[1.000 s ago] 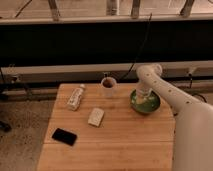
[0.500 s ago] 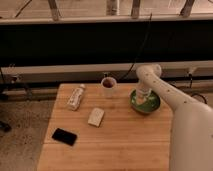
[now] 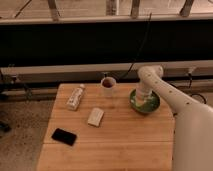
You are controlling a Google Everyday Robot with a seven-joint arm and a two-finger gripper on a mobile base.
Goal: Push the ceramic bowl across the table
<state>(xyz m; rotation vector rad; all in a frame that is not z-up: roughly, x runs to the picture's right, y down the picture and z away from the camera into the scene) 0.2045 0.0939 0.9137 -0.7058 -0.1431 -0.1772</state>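
Note:
The green ceramic bowl (image 3: 146, 104) sits near the right edge of the light wooden table (image 3: 115, 135). My gripper (image 3: 143, 99) reaches down from the white arm into or onto the bowl and hides part of its inside. The arm comes in from the lower right.
A white mug with dark contents (image 3: 108, 86) stands at the far edge, left of the bowl. A lying bottle (image 3: 75, 97), a pale packet (image 3: 95, 116) and a black phone (image 3: 64, 136) are on the left half. A dark wall with rails runs behind the table.

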